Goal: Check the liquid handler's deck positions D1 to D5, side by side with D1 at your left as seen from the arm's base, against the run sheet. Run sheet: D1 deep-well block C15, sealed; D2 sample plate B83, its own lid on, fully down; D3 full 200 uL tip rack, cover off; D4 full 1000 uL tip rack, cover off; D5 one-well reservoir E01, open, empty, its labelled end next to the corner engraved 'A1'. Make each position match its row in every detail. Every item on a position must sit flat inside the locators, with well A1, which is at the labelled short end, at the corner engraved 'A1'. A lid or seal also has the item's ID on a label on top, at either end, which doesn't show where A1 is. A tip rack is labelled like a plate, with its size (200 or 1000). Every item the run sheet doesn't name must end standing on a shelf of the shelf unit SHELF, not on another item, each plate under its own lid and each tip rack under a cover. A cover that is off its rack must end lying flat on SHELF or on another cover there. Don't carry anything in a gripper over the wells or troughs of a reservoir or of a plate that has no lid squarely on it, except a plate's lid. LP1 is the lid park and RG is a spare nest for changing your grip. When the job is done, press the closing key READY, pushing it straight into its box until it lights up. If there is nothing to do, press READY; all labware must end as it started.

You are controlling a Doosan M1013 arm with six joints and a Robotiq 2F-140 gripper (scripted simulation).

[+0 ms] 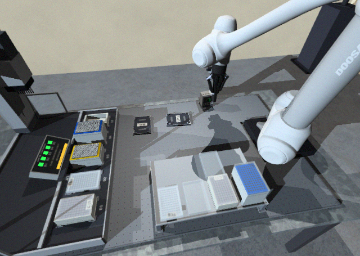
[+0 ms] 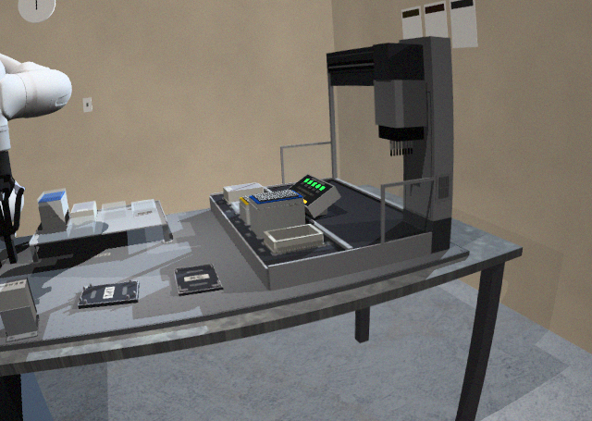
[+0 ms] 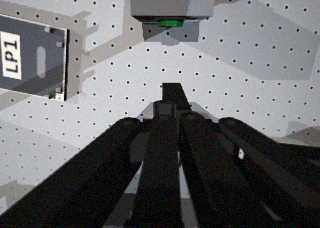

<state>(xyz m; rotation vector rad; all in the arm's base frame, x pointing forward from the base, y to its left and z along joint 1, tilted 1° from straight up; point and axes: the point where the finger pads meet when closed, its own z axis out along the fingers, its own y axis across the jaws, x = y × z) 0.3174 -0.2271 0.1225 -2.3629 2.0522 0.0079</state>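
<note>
Now shut tight, holding nothing — gripper (image 1: 214, 97) pointing down just beside the READY box (image 1: 206, 98). Green key (image 3: 171, 23) straight ahead of the fingertips, a small gap away. LP1 pad (image 3: 31, 57) off to the left.

The counter (image 1: 127, 171) looks like matt grey metal, perforated with small dots, its edge mottled like stone. The arm (image 1: 319, 81) is smooth, slightly glossy white plastic. The claw (image 3: 170, 100) is matt black. The READY box (image 3: 172, 2) looks plain grey, its key (image 3: 171, 23) green plastic.
</note>
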